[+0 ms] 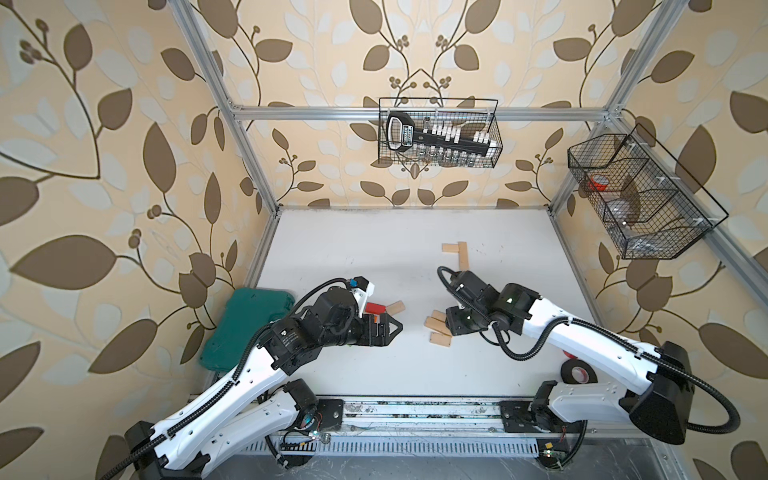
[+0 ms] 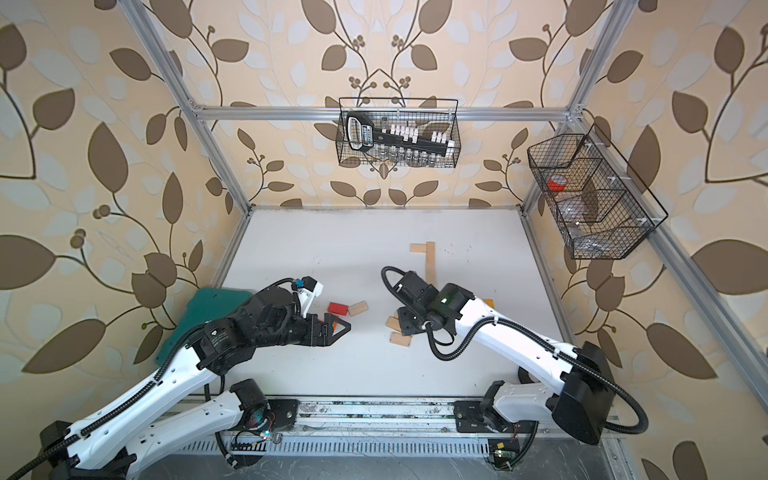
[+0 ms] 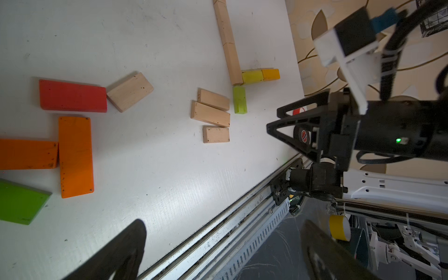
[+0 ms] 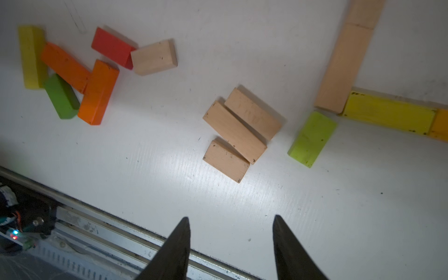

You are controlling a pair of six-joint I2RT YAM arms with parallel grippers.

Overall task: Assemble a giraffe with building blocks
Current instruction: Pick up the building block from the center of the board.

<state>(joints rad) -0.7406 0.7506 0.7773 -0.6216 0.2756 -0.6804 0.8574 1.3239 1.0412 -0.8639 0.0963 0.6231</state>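
Hovering over the left half of the white surface [image 1: 353, 257], the left gripper [image 3: 223, 221] has its fingers spread wide and holds nothing, pointing right towards the middle. The right gripper [image 4: 230, 217] hangs over the centre-right, its fingers partly spread with only bare surface between them. The building blocks lie flat in several groups. At the far centre a pale column [image 1: 463, 257] of planks laid end to end runs near to far, and a short pale plank [image 1: 449, 248] touches its far end on the left, making an L. At the column's near end a yellow plank [image 4: 389, 114] meets it and runs off to the right, with an orange-yellow plank [image 4: 441, 128] butted against its right end; a lime plank [image 4: 312, 139] lies tilted just beside that same near end. Left of that, three pale planks [image 4: 237, 132] huddle together, touching. Further left a red plank [image 4: 112, 47] touches a loose pale plank [image 4: 155, 57] at one corner. Beneath the left arm, two orange planks [image 3: 75, 157], a green plank [image 3: 19, 203] and a second yellow plank [image 4: 31, 57] lie in a touching heap. A dark green case [image 1: 245, 328] sits at the left edge, and a black tape roll [image 1: 577, 374] lies near right
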